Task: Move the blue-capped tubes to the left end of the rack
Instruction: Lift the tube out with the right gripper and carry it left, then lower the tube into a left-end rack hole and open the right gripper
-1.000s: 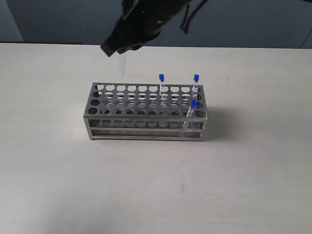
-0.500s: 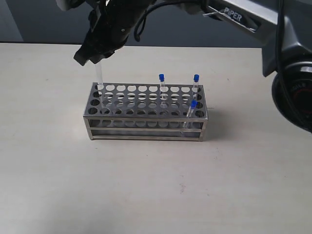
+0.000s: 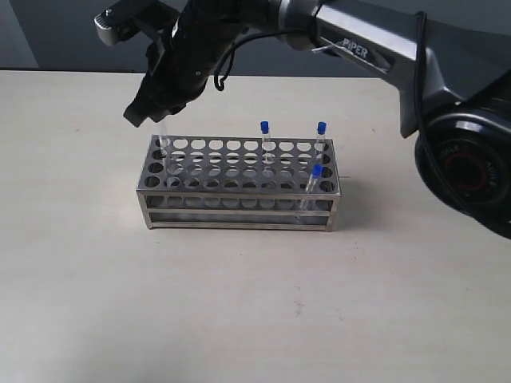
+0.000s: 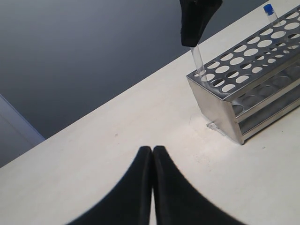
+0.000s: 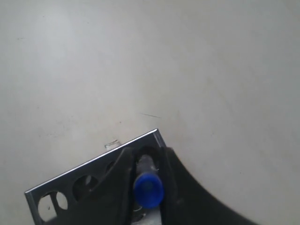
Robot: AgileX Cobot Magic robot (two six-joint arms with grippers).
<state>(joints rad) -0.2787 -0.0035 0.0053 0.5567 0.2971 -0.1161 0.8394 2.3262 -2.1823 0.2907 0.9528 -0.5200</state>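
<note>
We've sunk the clear blue-capped tube (image 3: 163, 139), clamped in our right gripper (image 3: 153, 110), deeper into the steel rack's (image 3: 239, 194) far-left hole. Left gripper (image 4: 153, 149) jaws pressed together.

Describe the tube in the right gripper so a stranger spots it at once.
Start at the steel rack. At its back-left corner one clear tube enters a hole, pinched by the right gripper. The other three tubes stand free toward the right end.

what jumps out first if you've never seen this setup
The right gripper, reaching across from the right, holds a blue-capped tube with its lower end at a corner hole at the left end of the steel rack. Three more blue-capped tubes stand at the rack's right end. The left gripper is shut over the table, apart from the rack.
</note>
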